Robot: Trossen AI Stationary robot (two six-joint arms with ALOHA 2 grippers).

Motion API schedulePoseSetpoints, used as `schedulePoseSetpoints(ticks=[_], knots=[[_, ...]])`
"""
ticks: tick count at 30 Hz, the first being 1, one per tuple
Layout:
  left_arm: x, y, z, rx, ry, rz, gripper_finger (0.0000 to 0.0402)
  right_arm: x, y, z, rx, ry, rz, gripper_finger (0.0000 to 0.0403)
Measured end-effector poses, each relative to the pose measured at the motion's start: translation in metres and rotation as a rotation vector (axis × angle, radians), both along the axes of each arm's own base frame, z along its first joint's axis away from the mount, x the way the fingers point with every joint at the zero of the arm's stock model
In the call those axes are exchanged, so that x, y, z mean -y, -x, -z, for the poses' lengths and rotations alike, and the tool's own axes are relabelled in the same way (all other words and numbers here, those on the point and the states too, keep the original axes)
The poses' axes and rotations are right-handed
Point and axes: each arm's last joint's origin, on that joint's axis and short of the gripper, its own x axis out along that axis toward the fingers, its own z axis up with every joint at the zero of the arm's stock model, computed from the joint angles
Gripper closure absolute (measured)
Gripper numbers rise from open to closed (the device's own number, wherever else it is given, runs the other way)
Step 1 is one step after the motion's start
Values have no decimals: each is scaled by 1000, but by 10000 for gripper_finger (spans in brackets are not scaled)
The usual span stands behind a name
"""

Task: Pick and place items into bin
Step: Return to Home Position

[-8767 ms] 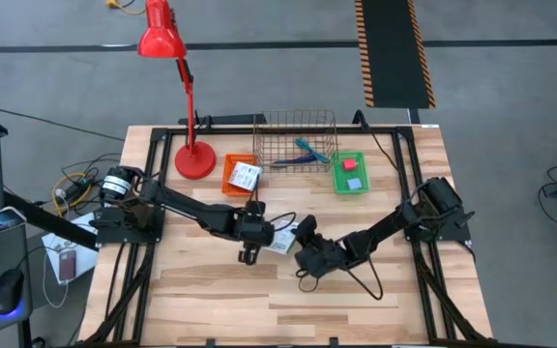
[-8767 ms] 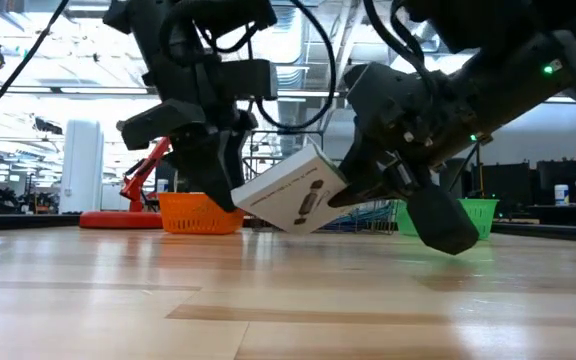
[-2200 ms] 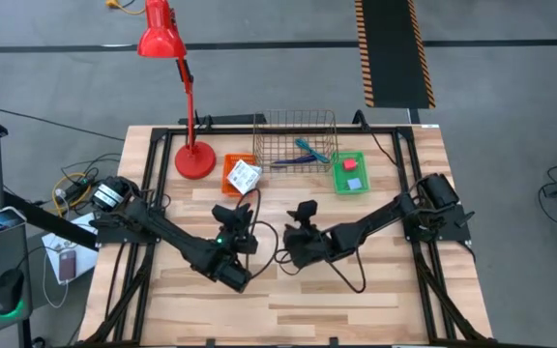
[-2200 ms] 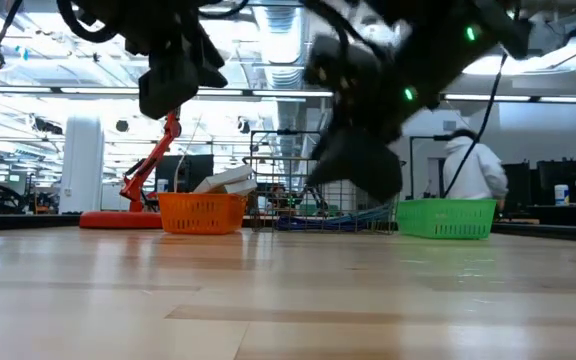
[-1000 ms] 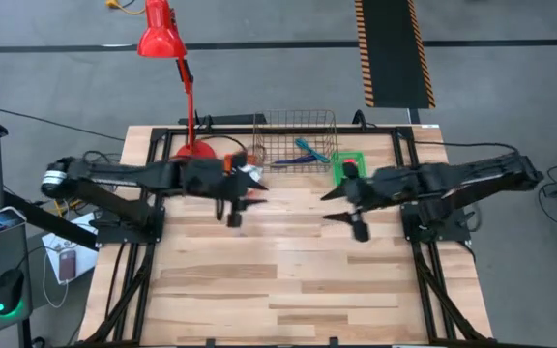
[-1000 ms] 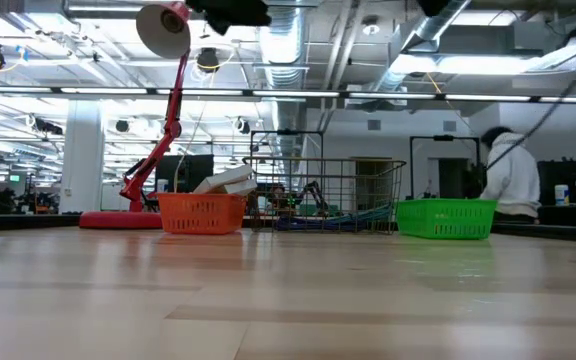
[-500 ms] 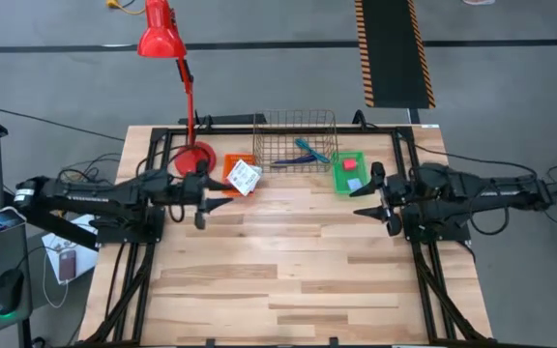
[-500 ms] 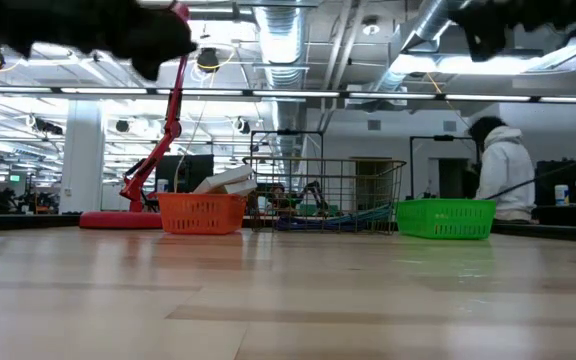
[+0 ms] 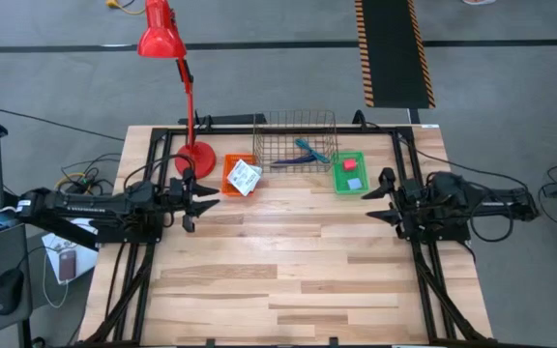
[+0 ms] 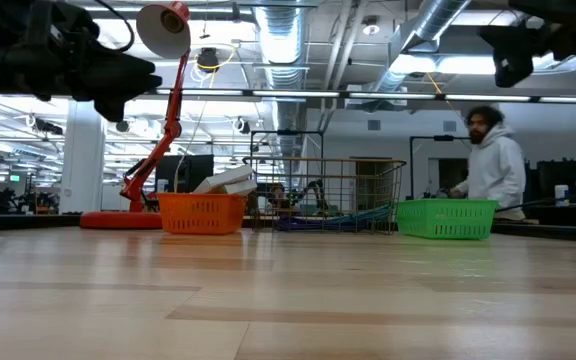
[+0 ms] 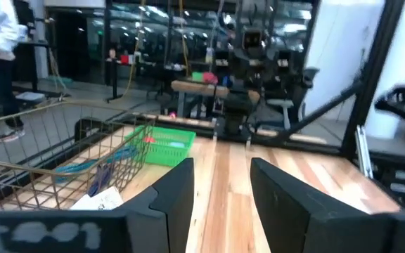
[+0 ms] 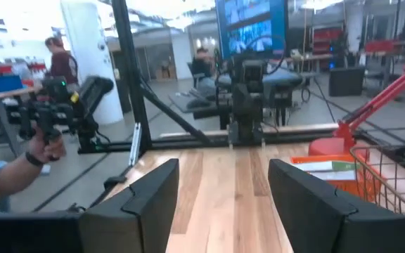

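Three bins stand along the far edge. The orange bin [image 9: 241,175] holds a white packet [image 9: 246,177] that sticks up over its rim [image 10: 226,182]. A teal bundle of cords and a dark blue one [image 9: 288,162] lie in the wire basket [image 9: 296,141]. A small red block [image 9: 353,164] rests in the green bin [image 9: 349,174]. My left gripper [image 9: 199,201] is drawn back at the table's left edge, open and empty [image 11: 222,190]. At the right edge my right gripper [image 9: 377,199] points level toward the middle, also open and empty [image 12: 223,190].
A red desk lamp stands with its base [image 9: 194,159] left of the orange bin. Black frame rails [image 9: 153,174] run along both sides of the table. Bare wood [image 9: 288,261] fills the middle and near part. A person [image 10: 490,165] stands beyond the table.
Both arms have pulled back from the table's middle and risen higher: my left gripper toward the left edge, my right gripper toward the right edge. Both have tipped to point level across the table. A white packet that was held between my grippers is now in the orange bin.
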Motion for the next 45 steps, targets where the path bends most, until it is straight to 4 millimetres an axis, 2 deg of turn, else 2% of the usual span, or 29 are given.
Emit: schedulePoseSetpoints(ticks=[5,13,25,35,45], knots=[[0,4,1,-15,16,-20,271,0,7,18,34,-27,-2,189],[-1,5,2,-24,-10,-58,271,2,-5,59,-44,-110,48,189],[-5,6,4,-70,-121,-206,271,-6,-7,61,-56,29,-26,189],[-5,6,6,-91,-131,-207,271,-10,-6,61,-68,-24,-69,189],[-5,7,28,-310,-118,-192,271,-10,-6,61,-68,-24,-70,189]])
